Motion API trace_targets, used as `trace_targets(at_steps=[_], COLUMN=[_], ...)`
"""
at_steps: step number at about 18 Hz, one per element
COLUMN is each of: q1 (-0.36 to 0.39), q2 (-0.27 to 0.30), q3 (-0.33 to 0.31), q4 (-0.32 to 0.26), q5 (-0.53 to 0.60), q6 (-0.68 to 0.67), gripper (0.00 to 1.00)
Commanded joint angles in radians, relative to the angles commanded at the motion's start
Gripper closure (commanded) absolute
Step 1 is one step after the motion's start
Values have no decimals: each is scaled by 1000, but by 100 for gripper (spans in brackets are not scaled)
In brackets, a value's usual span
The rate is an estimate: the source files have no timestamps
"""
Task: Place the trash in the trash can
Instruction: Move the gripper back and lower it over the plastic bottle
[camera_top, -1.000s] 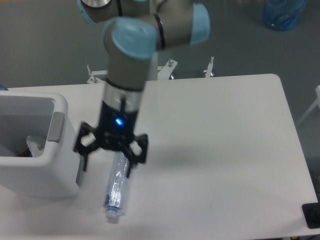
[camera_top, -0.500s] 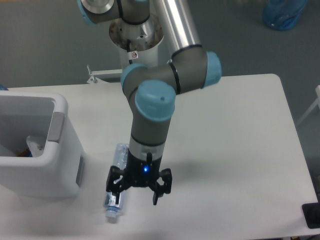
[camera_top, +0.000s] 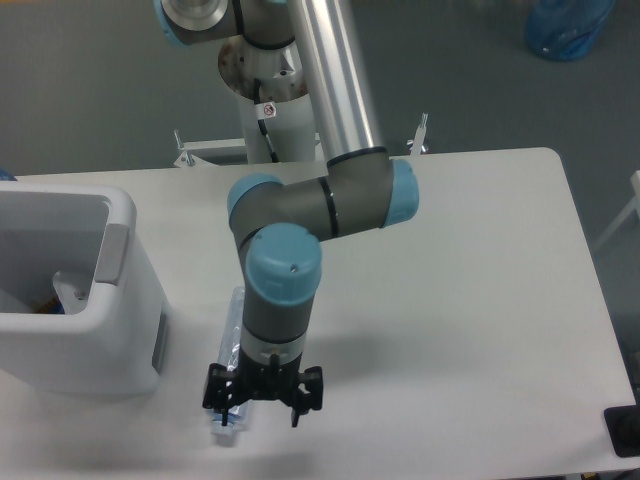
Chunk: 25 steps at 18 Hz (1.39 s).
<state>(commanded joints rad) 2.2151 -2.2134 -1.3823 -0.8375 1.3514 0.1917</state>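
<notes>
The UR5e arm reaches down over the front of the white bench (camera_top: 470, 300), its wrist pointing down at a tilt and a blue light hidden under the wrist body. The gripper (camera_top: 262, 402) hangs low near the bench's front edge, and its black fingers (camera_top: 216, 390) are spread apart, the left one over the lower end of the clear plastic bottle (camera_top: 234, 330), the other to the right of it. The spread is wider than the bottle, and nothing is clamped between them.

The bottle lies flat on the bench, lengthwise front to back, with its blue cap (camera_top: 224, 432) toward the front edge and its other end pointing back beside the arm's wrist. Most of its middle is covered by the wrist and gripper; only the upper stretch and the capped tip show. Whether the fingers touch the bottle cannot be told from this view.

The white trash can (camera_top: 130, 300) stands at the left of the bench, just beside the bottle, with a grey handle panel (camera_top: 111, 257) on its near side wall. Inside its open top a whitish, creased plastic scrap (camera_top: 72, 288) rests against the inner wall.

At the top right, off the bench, a blue bag (camera_top: 566, 26) sits on the grey floor.
</notes>
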Motion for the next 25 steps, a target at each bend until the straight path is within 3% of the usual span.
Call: trace_targets(at_steps=[3, 5, 11, 17, 21, 23, 25], q1=[-31, -37, -75, -75, -75, -75, -74], q2=[-66, -87, -135, -143, -141, -135, -118], q3=[92, 121, 135, 144, 149, 149, 149], q4=[-139, -205, -247, -242, -244, -244, -245], q5=[24, 29, 116, 121, 121, 129, 155], q6=[2, 2, 40, 38, 38, 38, 38], gripper=[0, 0, 4, 48, 91, 100, 100])
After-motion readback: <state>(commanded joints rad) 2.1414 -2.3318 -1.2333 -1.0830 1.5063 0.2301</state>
